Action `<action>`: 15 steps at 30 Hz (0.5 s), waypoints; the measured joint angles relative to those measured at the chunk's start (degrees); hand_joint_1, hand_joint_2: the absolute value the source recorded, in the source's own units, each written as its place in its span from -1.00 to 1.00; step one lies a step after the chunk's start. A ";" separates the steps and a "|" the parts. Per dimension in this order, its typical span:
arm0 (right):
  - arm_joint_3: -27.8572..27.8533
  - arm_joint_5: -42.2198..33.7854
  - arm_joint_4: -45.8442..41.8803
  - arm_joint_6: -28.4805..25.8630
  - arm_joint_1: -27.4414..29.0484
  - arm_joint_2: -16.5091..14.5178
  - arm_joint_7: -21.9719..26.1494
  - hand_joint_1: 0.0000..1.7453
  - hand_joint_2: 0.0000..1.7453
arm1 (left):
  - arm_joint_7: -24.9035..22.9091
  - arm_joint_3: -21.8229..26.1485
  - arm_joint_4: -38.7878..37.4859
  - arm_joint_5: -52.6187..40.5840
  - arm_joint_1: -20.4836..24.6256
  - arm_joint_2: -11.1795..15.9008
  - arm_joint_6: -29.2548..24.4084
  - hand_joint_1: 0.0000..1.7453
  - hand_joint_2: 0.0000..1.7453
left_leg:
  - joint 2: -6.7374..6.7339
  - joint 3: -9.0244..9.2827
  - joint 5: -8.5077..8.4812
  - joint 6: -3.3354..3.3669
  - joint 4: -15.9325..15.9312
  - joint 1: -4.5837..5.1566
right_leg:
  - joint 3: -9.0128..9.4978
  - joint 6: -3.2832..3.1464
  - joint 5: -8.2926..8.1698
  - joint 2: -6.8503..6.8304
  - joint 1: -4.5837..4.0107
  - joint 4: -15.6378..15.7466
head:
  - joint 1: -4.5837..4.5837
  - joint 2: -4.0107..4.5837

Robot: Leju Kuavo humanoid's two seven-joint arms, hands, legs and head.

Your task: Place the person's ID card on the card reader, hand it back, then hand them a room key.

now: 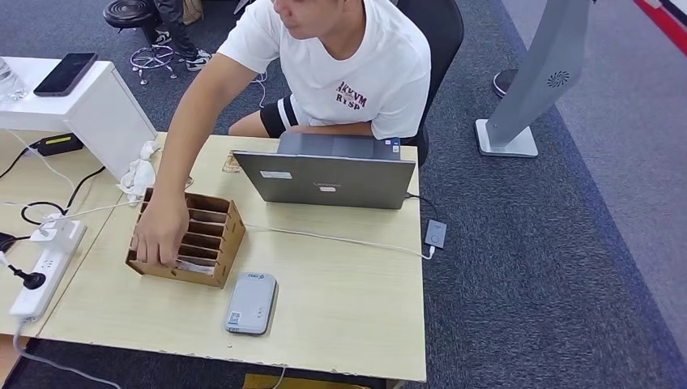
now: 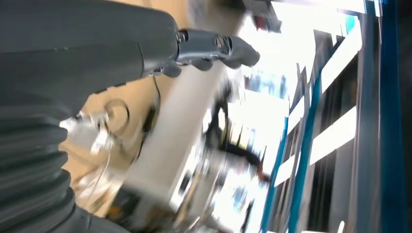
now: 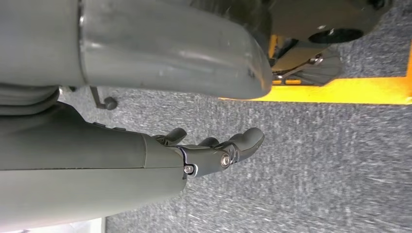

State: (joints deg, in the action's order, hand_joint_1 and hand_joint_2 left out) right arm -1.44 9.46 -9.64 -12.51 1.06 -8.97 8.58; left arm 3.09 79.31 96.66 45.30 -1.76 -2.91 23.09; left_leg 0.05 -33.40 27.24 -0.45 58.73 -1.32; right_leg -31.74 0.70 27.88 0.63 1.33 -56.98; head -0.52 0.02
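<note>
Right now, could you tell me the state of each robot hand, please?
Left hand: holds nothing, fingers apart, open.
Right hand: holds nothing, fingers apart, open.

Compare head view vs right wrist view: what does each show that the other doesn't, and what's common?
Head view alone: the wooden table with the grey card reader, a brown slotted card box that a person's hand reaches into, a grey laptop and a white power strip.

Right wrist view alone: the robot's right hand, empty with fingers apart, hanging over the floor, and a yellow strip.

Both: grey carpet.
</note>
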 joint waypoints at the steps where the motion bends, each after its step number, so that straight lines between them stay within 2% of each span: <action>1: 0.00 0.30 0.00 0.00 -0.06 -0.01 0.02 -1.00 -1.00 | 1.17 1.86 -3.09 0.70 0.23 -0.69 -4.57 -1.00 -0.50 | -0.02 0.04 0.02 0.01 0.00 0.02 | 0.02 0.01 0.01 0.04 0.01 0.01 | 0.05 0.00; 2: 0.00 0.54 0.00 0.01 -0.08 -0.02 0.06 -1.00 -1.00 | 3.33 3.35 -6.98 0.10 0.28 -1.31 -8.06 -1.00 -1.00 | -0.03 0.08 0.04 0.04 0.00 0.04 | 0.03 0.01 0.02 0.04 0.04 0.01 | 0.09 -0.01; 6: 0.01 1.42 0.01 0.02 -0.22 -0.01 0.19 -1.00 -1.00 | 11.04 6.59 -23.65 -4.14 0.21 -4.41 -14.41 -1.00 -1.00 | 0.19 0.10 0.08 0.15 0.01 0.09 | 0.12 0.10 0.15 -0.24 0.09 0.08 | 0.00 -0.02; 9: 0.19 3.02 0.02 -0.02 -0.60 0.01 -1.02 -1.00 -1.00 | 14.12 7.78 -34.42 -10.83 0.81 -7.38 -24.89 -1.00 -1.00 | 0.25 0.14 0.09 0.25 0.02 0.24 | 0.23 0.20 0.13 -0.30 0.24 0.12 | -0.03 -0.01; 11: 0.50 3.81 0.02 0.05 -0.71 0.01 -1.99 -1.00 -1.00 | 17.04 8.15 -41.63 -14.68 1.31 -9.38 -29.70 -1.00 -1.00 | 0.25 0.14 0.06 0.36 0.04 0.30 | 0.23 0.29 0.11 -0.30 0.31 0.13 | 0.04 0.01; 15: 1.10 4.20 0.02 0.16 -0.78 0.06 -2.82 -1.00 -1.00 | 19.36 8.28 -51.26 -17.02 2.09 -11.73 -32.50 -1.00 -1.00 | 0.28 0.14 0.10 0.51 0.09 0.30 | 0.30 0.38 0.10 -0.31 0.31 0.19 | -0.20 -0.01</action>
